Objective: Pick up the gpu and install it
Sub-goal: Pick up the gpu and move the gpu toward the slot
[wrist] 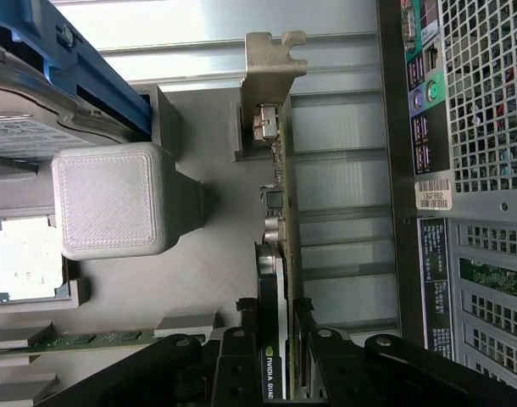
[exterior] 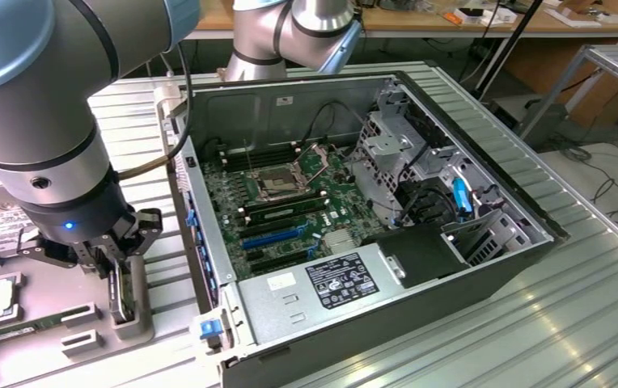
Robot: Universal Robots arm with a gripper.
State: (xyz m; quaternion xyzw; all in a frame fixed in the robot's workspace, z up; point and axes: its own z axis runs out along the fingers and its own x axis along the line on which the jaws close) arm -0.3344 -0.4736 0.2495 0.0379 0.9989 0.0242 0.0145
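Observation:
The gpu [exterior: 124, 297] stands on edge in a grey holder [exterior: 134, 327] at the exterior view's lower left, just outside the open computer case [exterior: 482, 162]. My gripper [exterior: 115, 275] comes down over its top edge. In the wrist view the gpu [wrist: 281, 220] shows edge-on, a thin dark card with its silver bracket [wrist: 271, 59] at the far end. The gripper [wrist: 275, 335] has one black finger [wrist: 244, 339] on each side of the card, pressed against it. The card still sits in its holder.
Inside the case lie the motherboard [exterior: 287, 194], its blue slots [exterior: 277, 234] and a power supply [exterior: 341, 279]. The grey parts tray [wrist: 199, 280] beside the gpu carries a hard drive [wrist: 21, 136], a processor [wrist: 25, 254], a green memory stick [exterior: 18, 330] and a raised grey block [wrist: 110, 199].

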